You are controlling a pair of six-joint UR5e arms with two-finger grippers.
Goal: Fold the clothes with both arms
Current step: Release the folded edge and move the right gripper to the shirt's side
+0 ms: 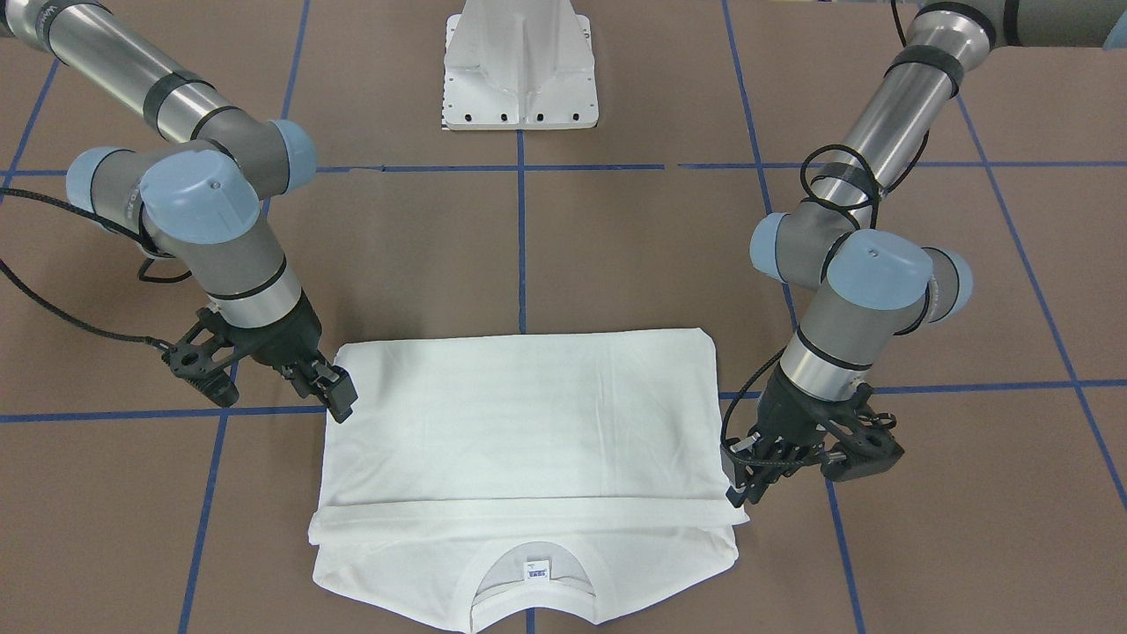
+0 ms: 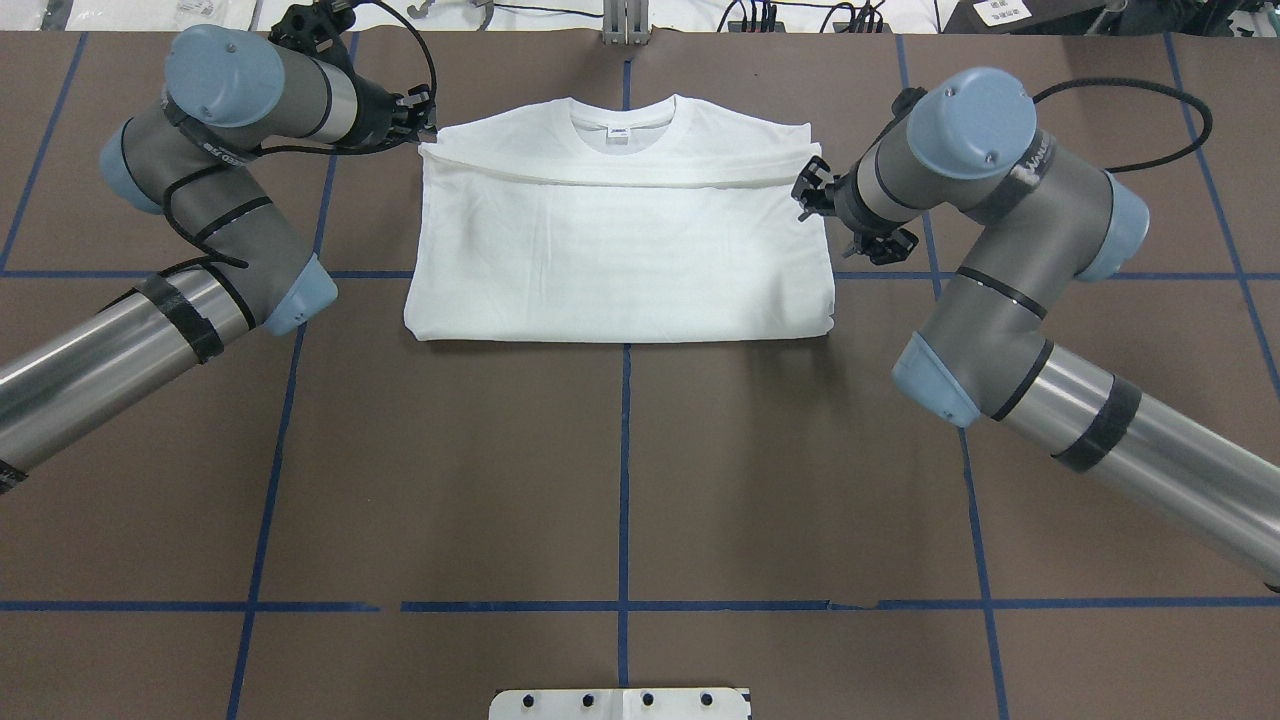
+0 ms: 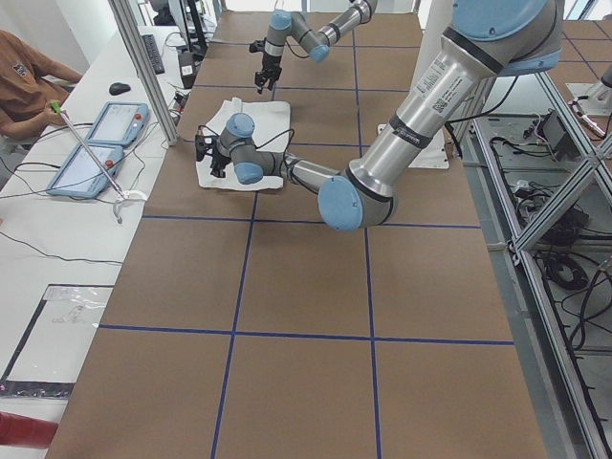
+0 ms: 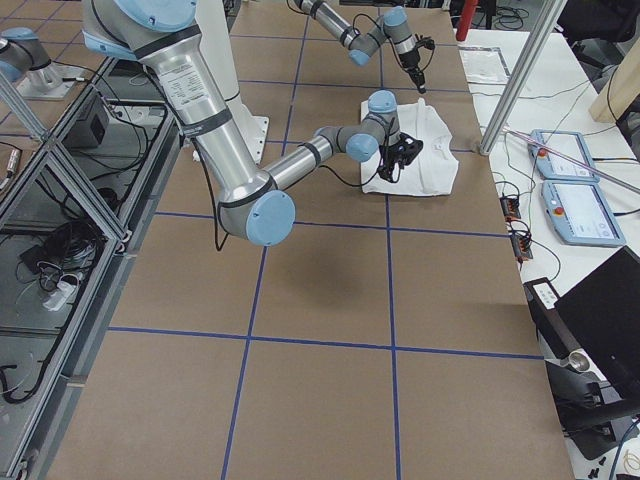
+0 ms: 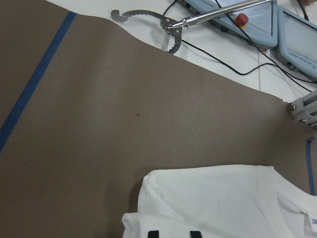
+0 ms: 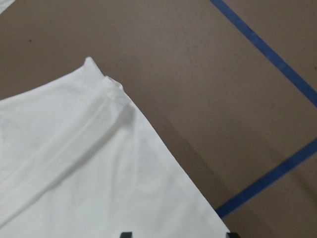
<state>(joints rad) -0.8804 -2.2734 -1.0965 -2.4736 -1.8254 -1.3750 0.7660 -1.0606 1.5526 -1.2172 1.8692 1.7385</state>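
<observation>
The white shirt (image 1: 528, 423) lies flat on the brown table, its lower half folded up over the body. The hem fold stops just short of the ribbed collar (image 1: 528, 563) and neck tag. It appears centred at the far edge in the overhead view (image 2: 620, 240). My left gripper (image 1: 738, 495) (image 2: 428, 125) sits at the hem fold's corner, fingertips a small gap apart over the cloth (image 5: 223, 198). My right gripper (image 1: 342, 401) (image 2: 803, 192) hangs beside the opposite side edge, fingers wide apart above the shirt (image 6: 74, 173).
The white pedestal stand (image 1: 521, 66) sits at the robot's side of the table. Blue tape lines (image 2: 625, 480) grid the brown surface. Beyond the far table edge a bench holds a metal hooked tool (image 5: 163, 25) and teach pendants (image 3: 96, 153). A seated person (image 3: 29, 76) is there.
</observation>
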